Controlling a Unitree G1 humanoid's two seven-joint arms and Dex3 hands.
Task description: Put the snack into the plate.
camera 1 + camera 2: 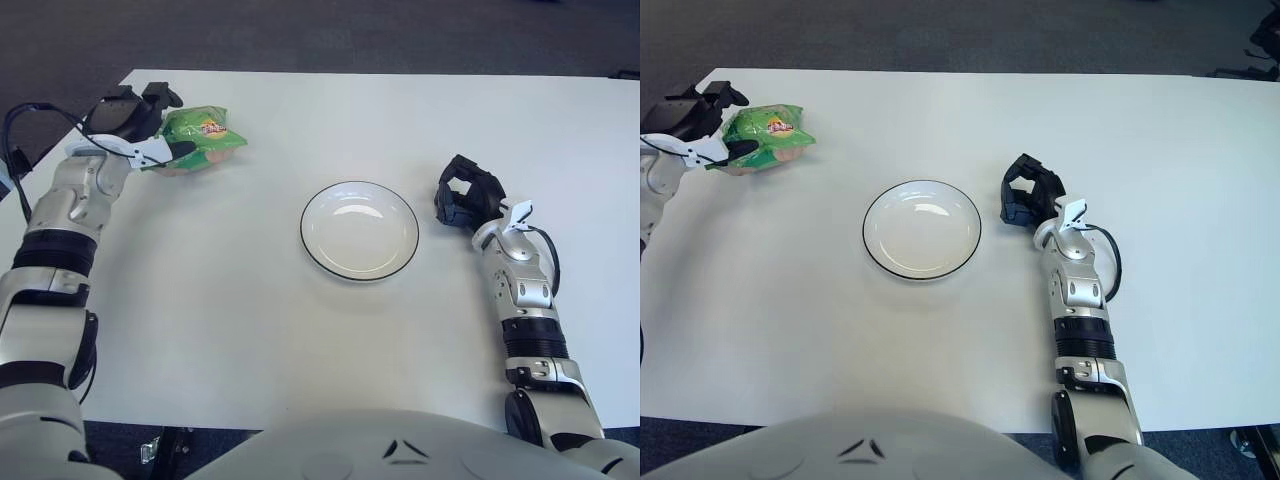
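I can make out only one piece of print: a small red-and-yellow logo patch on the front of the crinkled green foil snack bag (195, 140), which lies up and to the left of the white black-rimmed plate (359, 230). Its letters are too small for me to read. I find no other readable text or numbers.
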